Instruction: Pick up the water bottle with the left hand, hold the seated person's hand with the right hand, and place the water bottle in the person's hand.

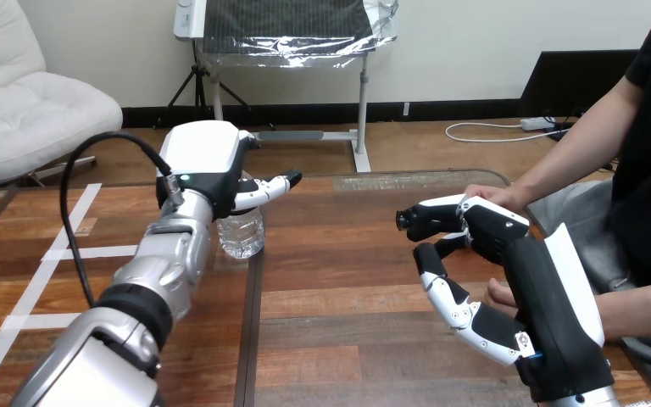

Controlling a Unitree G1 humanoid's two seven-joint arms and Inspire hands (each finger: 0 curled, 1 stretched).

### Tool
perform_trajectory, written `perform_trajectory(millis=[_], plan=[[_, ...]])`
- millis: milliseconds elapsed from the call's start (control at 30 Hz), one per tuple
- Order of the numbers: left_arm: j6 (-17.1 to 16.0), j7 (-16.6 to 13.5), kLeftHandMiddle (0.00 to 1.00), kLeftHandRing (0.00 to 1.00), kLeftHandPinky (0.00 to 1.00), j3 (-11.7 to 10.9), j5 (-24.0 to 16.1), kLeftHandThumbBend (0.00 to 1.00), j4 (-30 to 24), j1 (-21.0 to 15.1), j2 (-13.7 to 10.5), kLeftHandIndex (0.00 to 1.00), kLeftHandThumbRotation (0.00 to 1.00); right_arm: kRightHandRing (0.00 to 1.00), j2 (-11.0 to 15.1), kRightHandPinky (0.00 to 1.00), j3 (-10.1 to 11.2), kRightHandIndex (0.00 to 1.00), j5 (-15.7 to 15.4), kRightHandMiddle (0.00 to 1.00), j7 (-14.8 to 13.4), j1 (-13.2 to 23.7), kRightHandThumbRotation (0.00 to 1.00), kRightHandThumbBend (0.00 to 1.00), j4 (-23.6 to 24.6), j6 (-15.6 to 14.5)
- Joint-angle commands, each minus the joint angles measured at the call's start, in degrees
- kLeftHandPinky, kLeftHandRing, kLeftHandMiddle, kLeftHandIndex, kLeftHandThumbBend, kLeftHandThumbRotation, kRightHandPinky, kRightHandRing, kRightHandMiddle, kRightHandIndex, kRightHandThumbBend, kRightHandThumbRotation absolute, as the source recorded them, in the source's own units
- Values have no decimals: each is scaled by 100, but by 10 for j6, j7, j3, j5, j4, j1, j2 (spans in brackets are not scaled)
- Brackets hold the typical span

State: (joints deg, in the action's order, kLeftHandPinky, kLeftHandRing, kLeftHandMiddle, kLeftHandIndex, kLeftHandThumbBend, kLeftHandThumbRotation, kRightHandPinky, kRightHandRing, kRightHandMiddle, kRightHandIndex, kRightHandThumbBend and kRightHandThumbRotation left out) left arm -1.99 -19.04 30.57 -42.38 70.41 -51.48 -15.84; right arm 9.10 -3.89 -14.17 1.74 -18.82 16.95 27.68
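Table (347,280), left robot hand (208,165) over water bottle (242,233)

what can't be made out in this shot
Head view:
- bottle: top hidden behind the left hand; whether it is gripped is unclear.
- person's upper hand: partly behind the right hand; contact unclear.
- person's lower hand: mostly hidden by the right hand.

We've got a wooden table (347,356), white tape strips (93,252) on its left part, a dark seam (251,339) running down between two boards.
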Motion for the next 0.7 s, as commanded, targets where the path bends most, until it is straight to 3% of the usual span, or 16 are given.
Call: perform_trajectory(millis=[0, 667], plan=[[-12, 13, 80, 80, 83, 12, 0, 65, -5, 62, 4, 80, 100, 62, -2, 50, 0, 60, 4, 65, 0, 22, 0, 26, 14, 1], [-8, 0, 81, 81, 86, 19, -12, 65, -135, 146, -33, 81, 100, 63, -3, 50, -4, 60, 7, 65, 0, 29, 0, 25, 9, 2]])
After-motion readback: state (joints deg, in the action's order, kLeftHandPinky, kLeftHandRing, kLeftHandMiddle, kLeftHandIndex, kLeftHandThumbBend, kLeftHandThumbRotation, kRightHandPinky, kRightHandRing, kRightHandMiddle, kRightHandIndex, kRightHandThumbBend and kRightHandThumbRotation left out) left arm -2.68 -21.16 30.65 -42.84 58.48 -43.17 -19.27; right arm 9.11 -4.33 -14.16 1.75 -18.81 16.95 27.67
